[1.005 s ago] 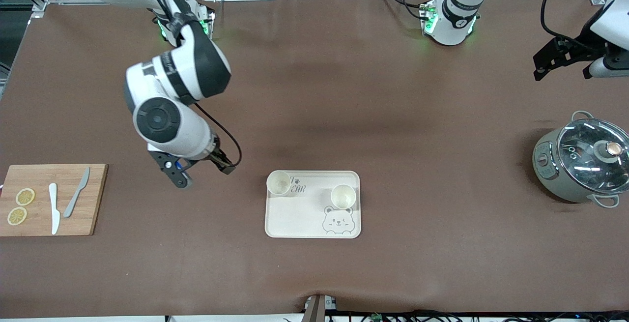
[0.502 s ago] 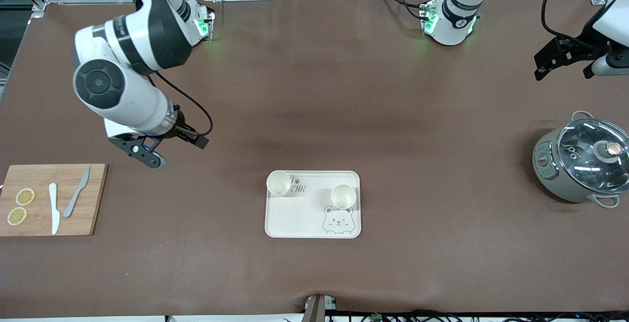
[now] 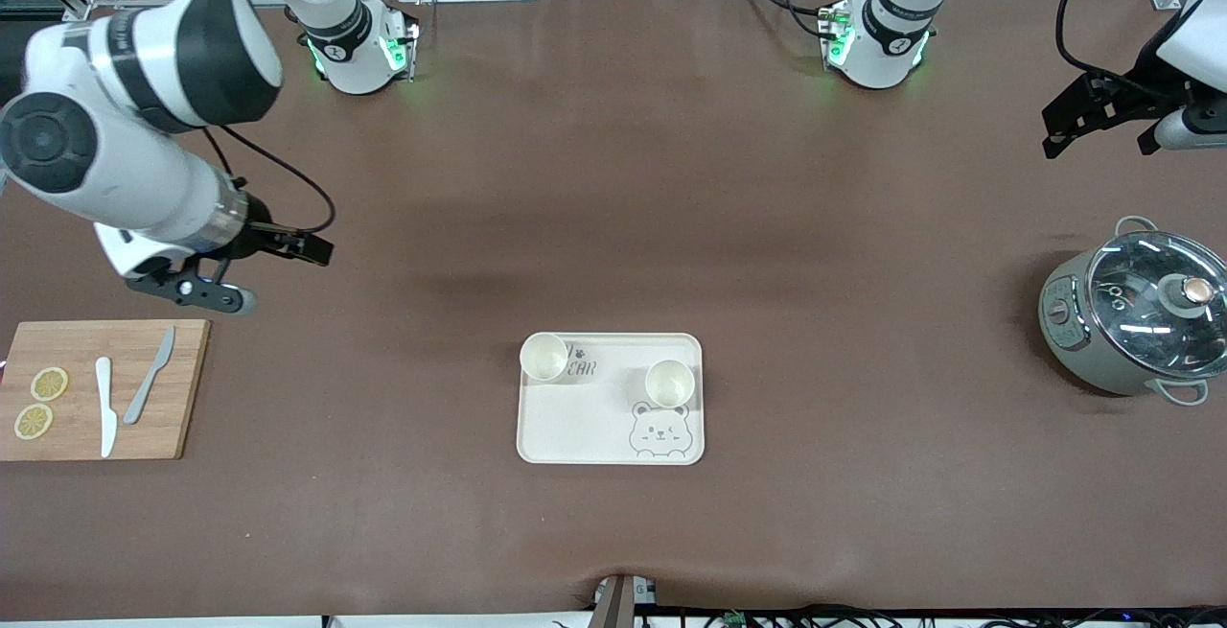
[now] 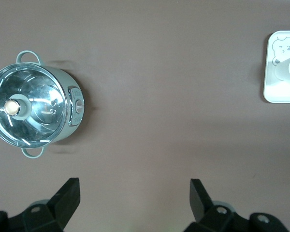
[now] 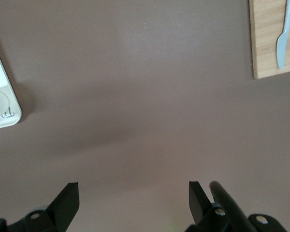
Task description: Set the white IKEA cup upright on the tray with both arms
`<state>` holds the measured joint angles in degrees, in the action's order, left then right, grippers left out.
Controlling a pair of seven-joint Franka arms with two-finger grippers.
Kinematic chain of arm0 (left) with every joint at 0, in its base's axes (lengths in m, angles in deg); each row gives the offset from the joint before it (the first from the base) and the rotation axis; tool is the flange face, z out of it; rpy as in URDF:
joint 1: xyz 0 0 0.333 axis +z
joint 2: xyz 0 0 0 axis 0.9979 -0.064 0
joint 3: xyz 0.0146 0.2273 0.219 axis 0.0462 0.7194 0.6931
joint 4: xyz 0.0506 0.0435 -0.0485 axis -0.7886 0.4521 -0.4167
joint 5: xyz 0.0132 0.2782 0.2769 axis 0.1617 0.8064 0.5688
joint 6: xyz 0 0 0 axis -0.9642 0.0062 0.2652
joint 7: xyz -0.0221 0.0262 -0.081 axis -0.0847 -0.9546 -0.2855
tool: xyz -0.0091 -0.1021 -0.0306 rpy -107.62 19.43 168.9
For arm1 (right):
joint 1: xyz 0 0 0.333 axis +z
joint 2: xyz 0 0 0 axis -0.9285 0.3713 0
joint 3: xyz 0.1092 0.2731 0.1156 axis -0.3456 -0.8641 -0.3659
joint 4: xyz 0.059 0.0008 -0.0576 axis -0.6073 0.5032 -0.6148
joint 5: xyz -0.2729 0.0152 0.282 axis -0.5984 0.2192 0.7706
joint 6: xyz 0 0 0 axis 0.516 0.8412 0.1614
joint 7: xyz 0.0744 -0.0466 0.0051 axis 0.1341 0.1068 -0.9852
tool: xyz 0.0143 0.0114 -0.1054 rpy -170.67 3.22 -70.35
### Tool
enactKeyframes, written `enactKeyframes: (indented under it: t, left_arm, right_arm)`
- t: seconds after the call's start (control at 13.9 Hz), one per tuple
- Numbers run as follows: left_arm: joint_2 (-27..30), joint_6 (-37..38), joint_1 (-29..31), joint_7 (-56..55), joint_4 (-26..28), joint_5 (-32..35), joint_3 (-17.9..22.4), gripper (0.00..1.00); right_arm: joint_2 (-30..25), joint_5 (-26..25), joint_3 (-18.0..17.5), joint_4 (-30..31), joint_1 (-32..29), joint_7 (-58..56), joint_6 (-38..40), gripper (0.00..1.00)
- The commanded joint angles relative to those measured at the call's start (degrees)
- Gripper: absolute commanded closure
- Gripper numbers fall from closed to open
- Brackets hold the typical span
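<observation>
Swinging away from the tray [image 3: 611, 436], the right hand [image 3: 244, 273] has pulled back toward the right arm's end of the tabletop [image 3: 613, 177] and now hangs empty, fingers spread, over bare cloth just beside the board [image 3: 77, 340]. Two cups [image 3: 544, 357] [image 3: 669, 383] stand upright on the tray, mouths up, so the placing looks done. Waiting over its own end above the pot [image 3: 1136, 312], the left hand [image 3: 1102, 125] is likewise released.

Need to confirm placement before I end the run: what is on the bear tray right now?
Two upright white cups stand on the flat cream-white rectangular bear tray: one cup covers part of the grey lettering, the other stands above the bear drawing. Both look empty.
</observation>
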<state>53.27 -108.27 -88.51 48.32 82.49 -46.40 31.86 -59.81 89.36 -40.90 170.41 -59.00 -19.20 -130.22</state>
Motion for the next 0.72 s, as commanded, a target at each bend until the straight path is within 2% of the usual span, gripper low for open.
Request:
enactKeyframes:
  t: [0.0,0.22,0.5,0.65]
  left_arm:
    - [0.15,-1.19,-0.02,1.26,-0.09,-1.27,0.38,0.0]
    - [0.33,-1.19,0.16,1.26,-0.09,-1.27,0.46,0.0]
    - [-0.37,-2.5,0.07,0.83,-0.09,-1.36,0.38,0.0]
    - [-1.16,-2.94,-0.37,0.21,-0.09,-1.36,0.11,0.0]
  right_arm:
    - [-3.45,-0.85,-0.97,2.6,-3.92,-7.98,0.25,0.0]
    - [-4.85,-0.67,-1.06,3.57,-8.4,-11.0,1.73,0.0]
    - [-8.63,-0.5,-1.06,2.96,-8.68,-17.24,3.31,0.0]
    - [-9.17,0.2,-0.88,0.25,-9.73,-17.85,6.9,0.0]
